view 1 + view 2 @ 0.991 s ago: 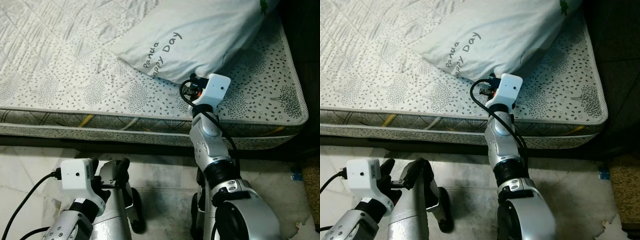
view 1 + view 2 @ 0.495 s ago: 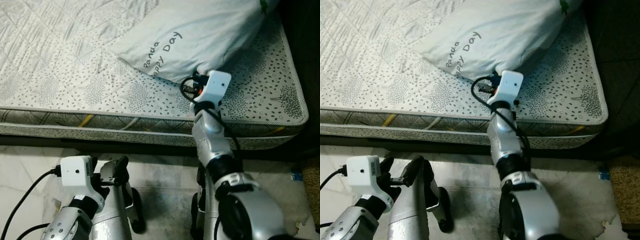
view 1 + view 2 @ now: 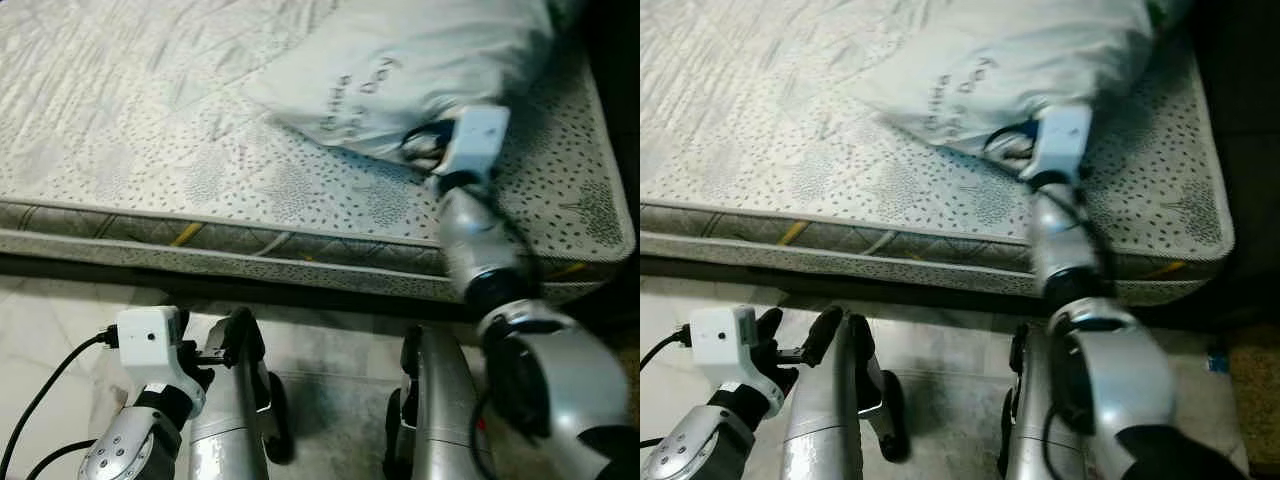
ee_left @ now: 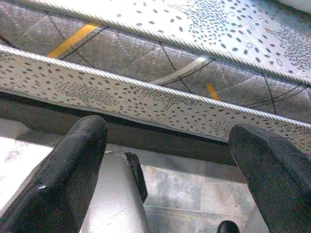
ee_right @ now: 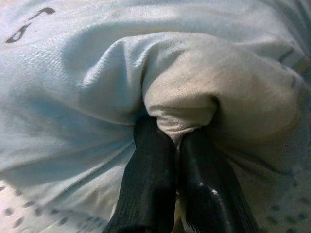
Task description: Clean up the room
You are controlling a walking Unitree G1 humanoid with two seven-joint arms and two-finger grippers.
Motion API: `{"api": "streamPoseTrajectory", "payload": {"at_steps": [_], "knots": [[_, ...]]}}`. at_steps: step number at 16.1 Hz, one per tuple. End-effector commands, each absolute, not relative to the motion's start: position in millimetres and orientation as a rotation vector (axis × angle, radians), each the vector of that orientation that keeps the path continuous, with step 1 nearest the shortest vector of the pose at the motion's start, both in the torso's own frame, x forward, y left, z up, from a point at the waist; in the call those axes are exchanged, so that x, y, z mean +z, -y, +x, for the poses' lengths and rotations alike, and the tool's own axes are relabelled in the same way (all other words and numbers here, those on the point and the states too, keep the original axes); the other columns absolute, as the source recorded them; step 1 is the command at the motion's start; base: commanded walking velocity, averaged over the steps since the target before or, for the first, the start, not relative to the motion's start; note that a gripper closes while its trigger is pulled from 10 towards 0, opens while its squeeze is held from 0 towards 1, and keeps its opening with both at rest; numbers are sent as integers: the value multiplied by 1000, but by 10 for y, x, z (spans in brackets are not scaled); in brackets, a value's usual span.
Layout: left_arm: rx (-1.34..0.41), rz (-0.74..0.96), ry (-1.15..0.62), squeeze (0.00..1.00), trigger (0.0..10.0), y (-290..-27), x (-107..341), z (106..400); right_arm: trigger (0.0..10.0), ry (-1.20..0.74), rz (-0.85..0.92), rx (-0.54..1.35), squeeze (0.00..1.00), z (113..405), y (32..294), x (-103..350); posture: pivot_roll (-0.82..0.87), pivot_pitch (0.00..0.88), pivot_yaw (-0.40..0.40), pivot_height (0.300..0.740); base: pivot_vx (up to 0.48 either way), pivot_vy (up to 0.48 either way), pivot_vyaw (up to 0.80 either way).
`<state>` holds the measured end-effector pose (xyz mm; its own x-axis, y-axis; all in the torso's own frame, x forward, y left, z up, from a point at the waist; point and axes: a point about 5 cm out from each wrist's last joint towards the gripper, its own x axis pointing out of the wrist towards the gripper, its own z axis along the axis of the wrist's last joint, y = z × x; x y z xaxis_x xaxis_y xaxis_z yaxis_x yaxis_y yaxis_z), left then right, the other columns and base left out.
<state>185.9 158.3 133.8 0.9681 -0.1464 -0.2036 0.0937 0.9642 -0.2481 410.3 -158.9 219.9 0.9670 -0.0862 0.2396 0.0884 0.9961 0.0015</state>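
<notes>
One pillow (image 3: 420, 75) — shifted, right gripper (image 5: 177, 141)

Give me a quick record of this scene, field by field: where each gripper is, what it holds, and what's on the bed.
right gripper: at the pillow's near edge, fingers shut on a fold of the cover
left gripper: at about mattress height, facing the mattress side, fingers open, holding nothing
pillow: white, printed lettering, lying on the mattress
mattress: speckled quilted cover
floor: pale tiles

Pale blue pillow (image 3: 420, 60) on a white, black-speckled mattress (image 3: 180, 170).
</notes>
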Motion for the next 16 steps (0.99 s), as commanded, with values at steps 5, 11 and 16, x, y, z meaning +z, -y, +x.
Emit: {"api": "streamPoseTrajectory", "payload": {"at_steps": [5, 11, 16], "knots": [[-89, -229, -242, 0, 10000, -1644, 1291, 1880, 0, 330, -86, -282, 0, 4086, 2357, 2717, 38, 300, 68, 552, 0, 0, 0], [-94, -231, -237, 0, 10000, -1644, 1279, 1940, 0, 369, -205, -410, 0, 3943, 2872, 3033, 4, 292, 76, 552, 0, 0, 0], [-107, -239, -238, 0, 10000, -1624, 1257, 1978, 0, 340, -257, -540, 0, 3675, 3409, 2928, -21, 285, 86, 552, 0, 0, 0]]}}
